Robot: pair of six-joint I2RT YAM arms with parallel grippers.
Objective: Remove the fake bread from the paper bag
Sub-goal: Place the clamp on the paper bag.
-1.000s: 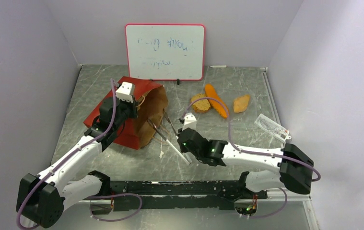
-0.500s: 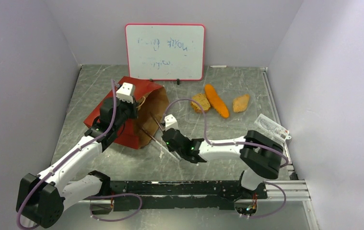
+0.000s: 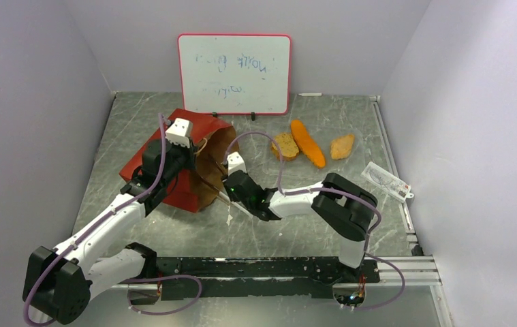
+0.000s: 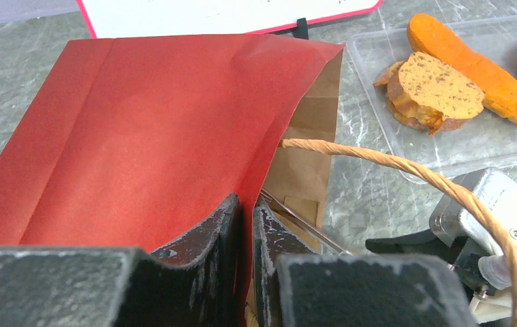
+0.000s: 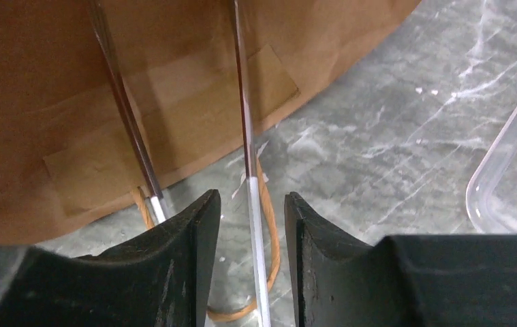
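The fake bread I can actually see is all outside already, but working outward from the arms: closest in is the right gripper, parked right at the mouth of the paper bag and aimed straight into it. Its fingers are a little apart. One of a pair of thin metal sticks runs through the gap without looking pinched, the other passes just outside one finger, and both poke into the bag. Next out, the left gripper is clamped tight on the bag's upper red edge, propping the mouth up. The bag lies on its side with its long axis running away from that mouth, so anything left inside is dead ahead of the right fingers, which makes that the arm for the job imo. Only brown paper shows in there though, so can't tell if a roll's hiding deeper. Farthest out, right of the bag's mouth and clear of it, the round slice, long orange loaf and one roll sit on a clear tray.
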